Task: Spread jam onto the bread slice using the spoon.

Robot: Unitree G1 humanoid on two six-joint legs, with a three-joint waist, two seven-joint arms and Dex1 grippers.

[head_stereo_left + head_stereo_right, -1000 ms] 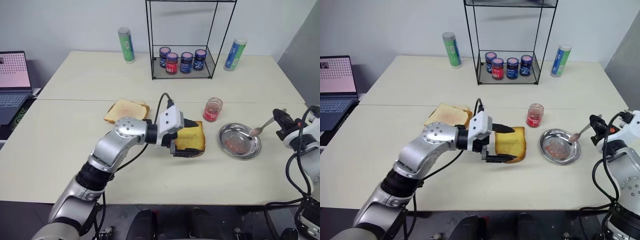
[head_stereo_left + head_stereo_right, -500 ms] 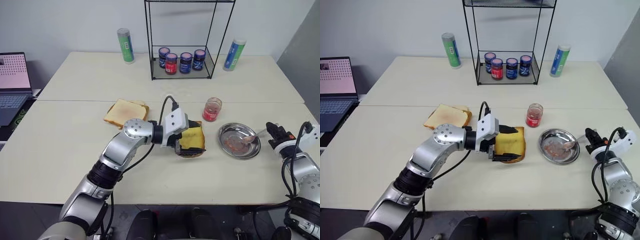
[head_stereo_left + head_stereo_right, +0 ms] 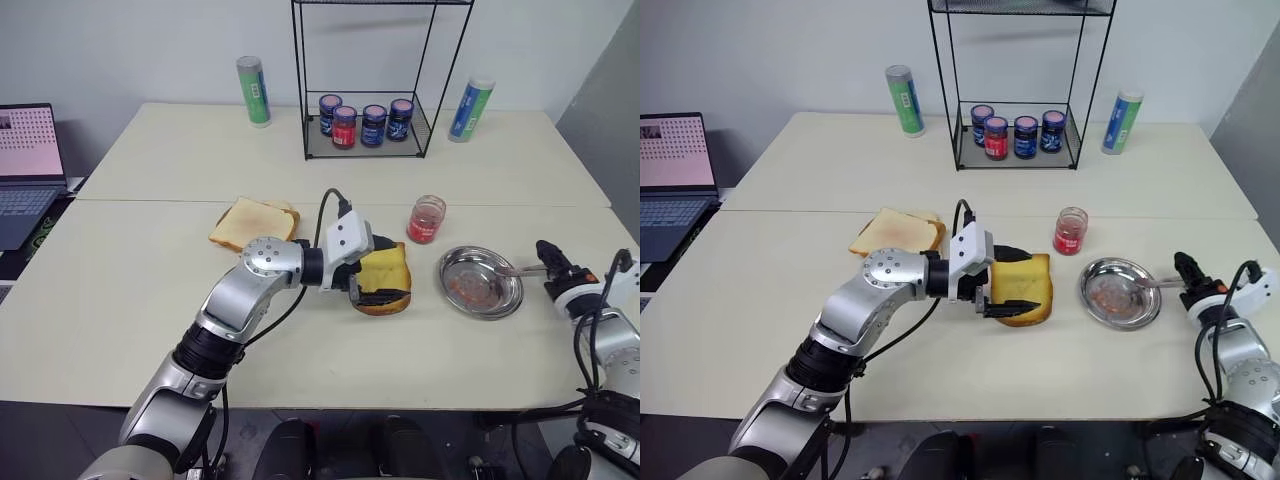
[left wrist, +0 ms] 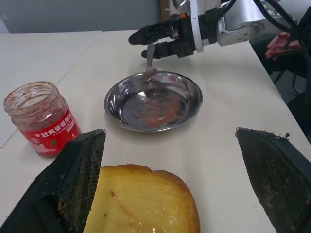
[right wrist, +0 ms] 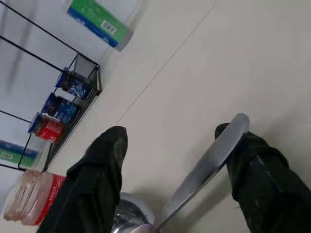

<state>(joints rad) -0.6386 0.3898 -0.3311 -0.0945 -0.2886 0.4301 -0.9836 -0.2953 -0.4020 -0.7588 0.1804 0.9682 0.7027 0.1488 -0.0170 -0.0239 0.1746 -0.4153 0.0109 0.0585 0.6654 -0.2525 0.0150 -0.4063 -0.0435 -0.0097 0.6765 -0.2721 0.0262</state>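
The bread slice (image 3: 392, 268), thick and golden with a brown crust, lies flat at mid-table. My left gripper (image 3: 383, 273) is open and straddles it, one finger on each side. To its right stands a round steel dish (image 3: 478, 314) smeared with reddish jam (image 4: 155, 109). The spoon (image 3: 510, 270) has its bowl in the dish and its handle reaching toward my right gripper (image 3: 545, 256). That gripper is open, with the handle (image 5: 209, 160) leaning against one finger (image 5: 252, 165).
An open jam jar (image 3: 425, 218) stands just behind the bread and the dish. Thinner pale slices (image 3: 252, 222) lie to the left. At the back are a wire rack of jars (image 3: 365, 120) and two tubes (image 3: 253, 90), (image 3: 470, 107). A laptop (image 3: 25, 165) sits far left.
My right gripper came down beside the dish and opened. The spoon, held shut above the dish's right edge before, now rests with its bowl in the dish. The left gripper stayed over the bread.
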